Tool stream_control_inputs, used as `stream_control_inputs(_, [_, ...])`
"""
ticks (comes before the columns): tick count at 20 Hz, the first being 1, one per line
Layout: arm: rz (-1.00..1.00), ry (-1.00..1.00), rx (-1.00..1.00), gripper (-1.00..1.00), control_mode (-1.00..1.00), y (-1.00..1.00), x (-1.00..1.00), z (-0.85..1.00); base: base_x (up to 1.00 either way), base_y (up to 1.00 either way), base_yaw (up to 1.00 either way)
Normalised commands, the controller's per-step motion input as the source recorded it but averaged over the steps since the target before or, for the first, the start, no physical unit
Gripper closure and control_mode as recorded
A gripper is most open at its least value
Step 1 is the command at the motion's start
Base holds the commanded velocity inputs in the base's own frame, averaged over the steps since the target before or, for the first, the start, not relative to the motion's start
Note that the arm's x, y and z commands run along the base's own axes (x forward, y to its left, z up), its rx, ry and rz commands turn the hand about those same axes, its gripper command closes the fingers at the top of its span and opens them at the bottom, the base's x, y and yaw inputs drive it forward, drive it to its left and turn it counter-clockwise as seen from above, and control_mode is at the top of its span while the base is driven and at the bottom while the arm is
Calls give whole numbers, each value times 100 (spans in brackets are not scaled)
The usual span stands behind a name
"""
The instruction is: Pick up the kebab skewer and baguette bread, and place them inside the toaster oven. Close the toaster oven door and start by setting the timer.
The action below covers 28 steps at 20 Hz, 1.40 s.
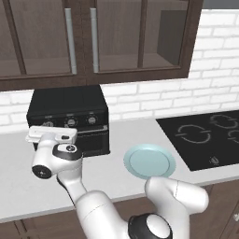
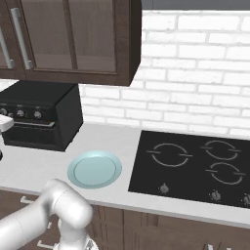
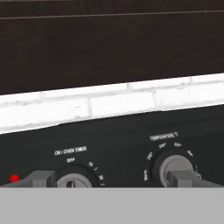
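Since the plate [image 1: 149, 161] near the counter's [image 1: 107, 184] front edge is bare and the oven [image 1: 67, 103] looks closed up, I judge we're on the last step: setting the timer.

Past the plate, the gripper [image 3: 112, 180] sits right at the oven's control strip, at its left end. Jaws are spread wide, nothing pinched. In the hand view one fingertip [image 3: 41, 179] stands left of the timer knob [image 3: 74, 180], w/ a red lamp [image 3: 14, 178] just beyond it. The other tip overlaps the temp knob [image 3: 176, 165]. So the timer knob is between the tips but well off-centre, close to the left one.

The oven stands at the counter's back edge, left of the hob [image 1: 205, 133], against the brick wall [image 1: 154, 95] and under the cabinets [image 1: 116, 37]. Its door [image 1: 91, 140] appears shut below the knobs. Can't tell what's inside; the glass is too dark.

Risks, as I see them:
- Closing from here: left tip hits the timer knob first and the grip lands skewed, so it may slip when turned.
- Right tip may catch the temp knob on the way in, so the wrong dial turns.
- Pushing fwd too hard could shove the oven toward the wall.
- Twisting w/o a firm grip leaves the timer at OFF.

I'd shift left to centre on the knob before closing.
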Motion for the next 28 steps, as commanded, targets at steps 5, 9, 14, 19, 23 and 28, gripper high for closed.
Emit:
stream_control_inputs(5, [0,0,0,-100,-100,0,4,0,0,0,0])
stream_control_inputs(9, [0,0,0,-100,-100,0,0,0,0,0,0])
stream_control_inputs(14, [0,0,0,-100,-100,6,0,0,0,0,0])
stream_control_inputs(19, [3,0,0,-100,-100,17,1,0,0,0,0])
stream_control_inputs(23, [4,0,0,-100,-100,11,0,0,0,0,0])
stream_control_inputs(28, [3,0,0,-100,-100,0,5,-5,0,0,0])
